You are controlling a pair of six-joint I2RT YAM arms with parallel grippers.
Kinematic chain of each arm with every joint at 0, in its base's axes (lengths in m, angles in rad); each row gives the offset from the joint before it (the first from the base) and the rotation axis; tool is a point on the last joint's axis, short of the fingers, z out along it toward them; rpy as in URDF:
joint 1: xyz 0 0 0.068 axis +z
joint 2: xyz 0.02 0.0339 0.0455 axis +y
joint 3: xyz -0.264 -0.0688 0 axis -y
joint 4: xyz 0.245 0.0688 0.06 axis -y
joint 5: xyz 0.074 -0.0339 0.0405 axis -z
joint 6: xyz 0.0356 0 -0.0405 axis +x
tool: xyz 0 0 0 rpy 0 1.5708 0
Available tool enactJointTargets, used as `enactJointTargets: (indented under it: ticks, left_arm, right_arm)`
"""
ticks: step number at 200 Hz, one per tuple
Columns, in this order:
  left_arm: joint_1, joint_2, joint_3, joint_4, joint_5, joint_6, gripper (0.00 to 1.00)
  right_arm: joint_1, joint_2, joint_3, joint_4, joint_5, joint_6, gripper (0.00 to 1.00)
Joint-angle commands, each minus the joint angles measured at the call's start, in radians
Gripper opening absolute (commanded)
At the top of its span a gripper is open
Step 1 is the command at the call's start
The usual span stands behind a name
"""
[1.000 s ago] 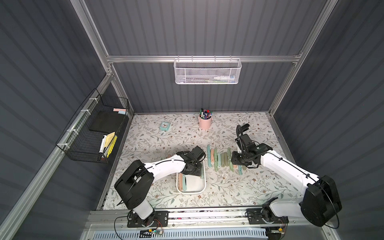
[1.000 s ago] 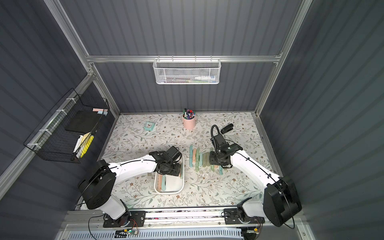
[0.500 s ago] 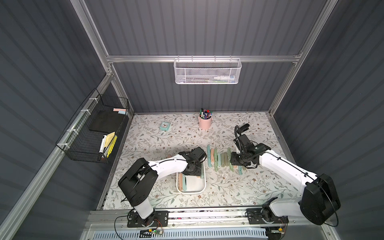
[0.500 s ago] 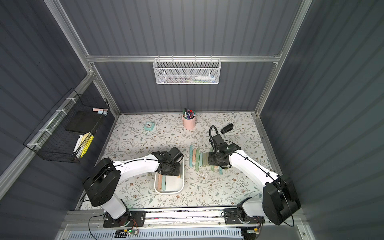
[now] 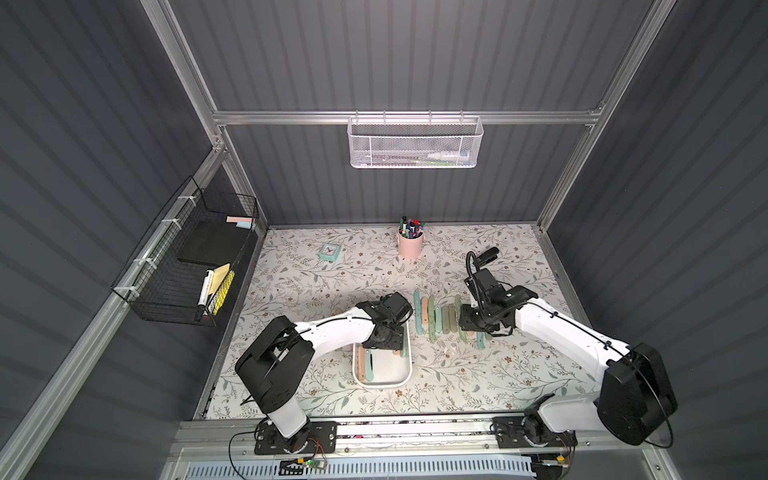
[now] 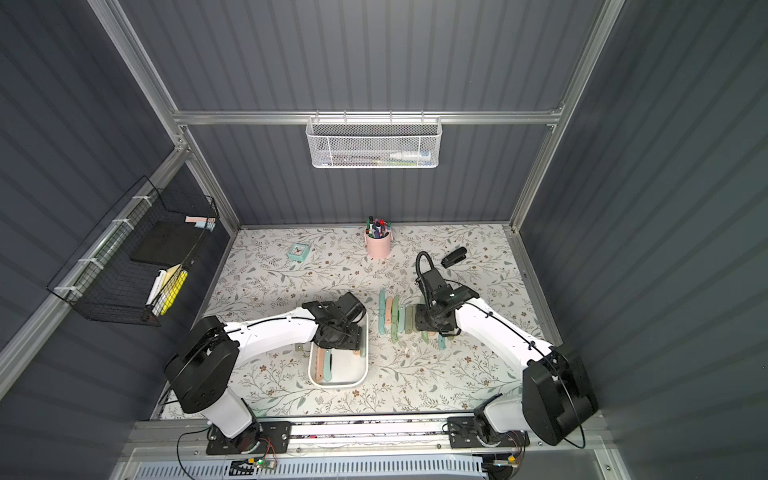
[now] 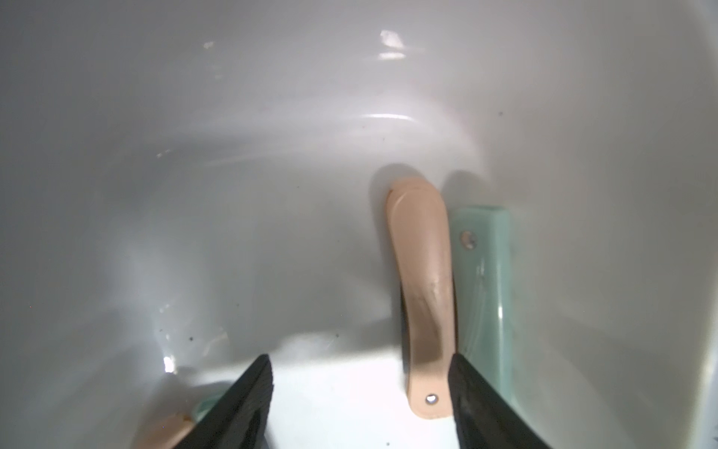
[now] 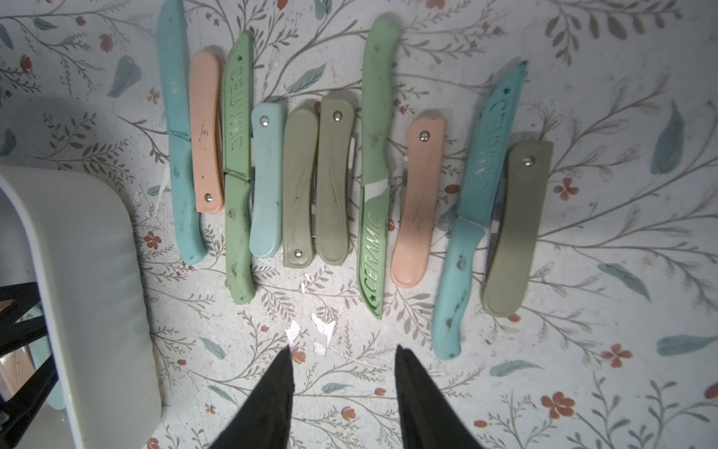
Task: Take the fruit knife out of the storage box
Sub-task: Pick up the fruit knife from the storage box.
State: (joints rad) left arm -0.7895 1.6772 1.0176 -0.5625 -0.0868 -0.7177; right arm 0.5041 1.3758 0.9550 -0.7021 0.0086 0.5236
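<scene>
Flanking peach knife point(image 7: 425, 295), wrist view: left hand point(image 7: 361, 388)

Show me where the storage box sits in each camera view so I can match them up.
Both top views: the storage box lies front-centre, beside the row of knives.
Left wrist: its white inside fills the picture.
Right wrist: one rounded corner shows at the edge.
Landmark: the row of knives, seen in both top views and the right wrist, not the left wrist.
</scene>
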Motion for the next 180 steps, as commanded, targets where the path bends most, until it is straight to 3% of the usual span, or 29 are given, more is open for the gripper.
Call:
enactJointTargets:
  ticks: [1,79,114,141,168,180]
  left_arm:
    - [0.000,0.039,0.038,-0.032,0.005,-0.001,0.74]
    - [0.000,0.074,0.047,-0.098,-0.045,-0.027,0.63]
    - [0.000,0.073,0.047,-0.095,-0.046,-0.004,0.44]
    - [-0.001,0.097,0.062,-0.097,-0.031,-0.004,0.41]
    - [-0.001,0.112,0.070,-0.097,-0.027,-0.008,0.41]
    - [0.000,0.123,0.076,-0.098,-0.023,-0.002,0.59]
  right_arm:
    - [0.007,0.002,0.030,-0.019,0.017,0.010,0.46]
    - [0.013,0.012,0.042,-0.018,0.012,0.009,0.46]
    - [0.014,0.027,0.042,-0.014,0.011,0.009,0.46]
    - [0.017,0.030,0.044,-0.012,0.010,0.011,0.46]
    - [0.016,0.030,0.044,-0.015,0.018,0.009,0.46]
    - [0.017,0.032,0.042,-0.012,0.018,0.009,0.46]
